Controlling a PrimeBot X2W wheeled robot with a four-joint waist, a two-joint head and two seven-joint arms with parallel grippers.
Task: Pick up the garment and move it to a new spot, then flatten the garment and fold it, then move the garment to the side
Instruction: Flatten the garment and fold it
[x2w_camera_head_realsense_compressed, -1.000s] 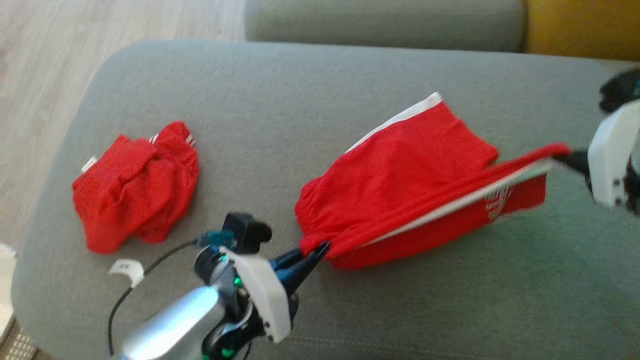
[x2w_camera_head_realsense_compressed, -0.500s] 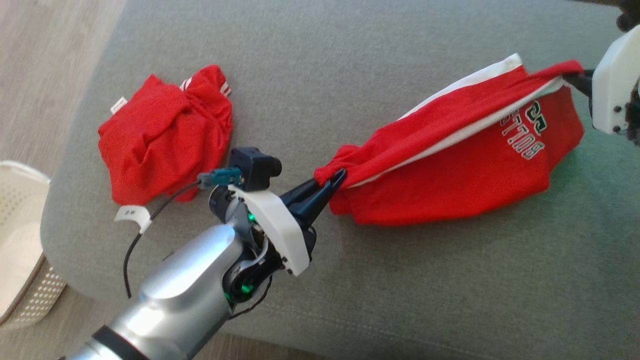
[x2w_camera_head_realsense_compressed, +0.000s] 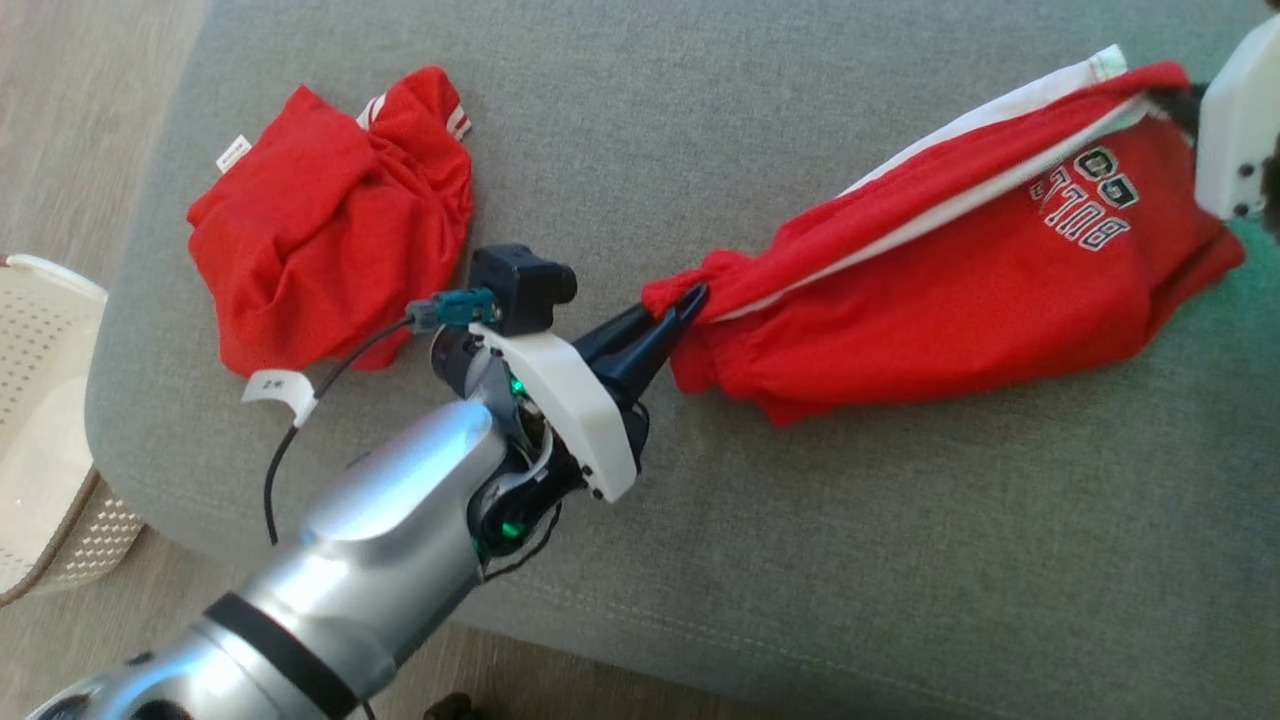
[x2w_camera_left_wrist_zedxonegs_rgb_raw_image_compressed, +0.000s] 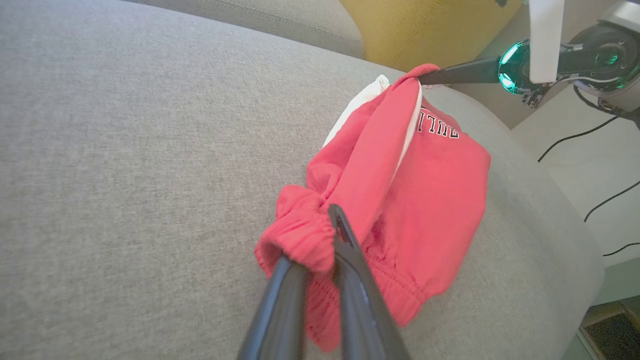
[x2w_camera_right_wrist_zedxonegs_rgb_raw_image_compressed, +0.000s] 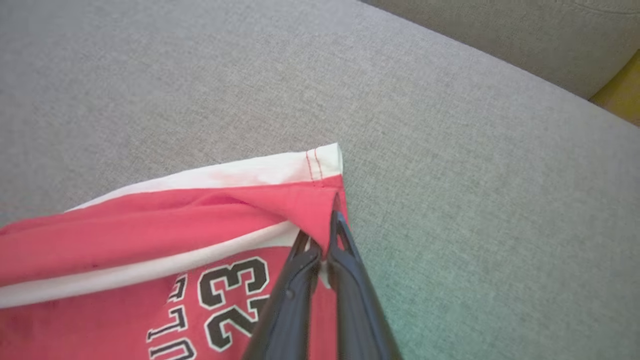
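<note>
Now the shorts hang stretched between both grippers, mid-move
The left gripper is clamped on the waistband, the right gripper on a hem corner; the cloth sags between them onto the sofa. Next, I judge: lower both evenly, spread flat. Two red garments, the spare heaped behind the left gripper; one basket

The garment is red with a white side stripe and black-and-white block lettering toward 2 o'clock of the head view; the crumpled cloth at 10 o'clock is the same red with thin white stripes. The sofa cushion is heathered grey, the basket at 9 o'clock cream with dotted perforation, and the pillow at 1 o'clock of the left wrist view mustard yellow
</note>
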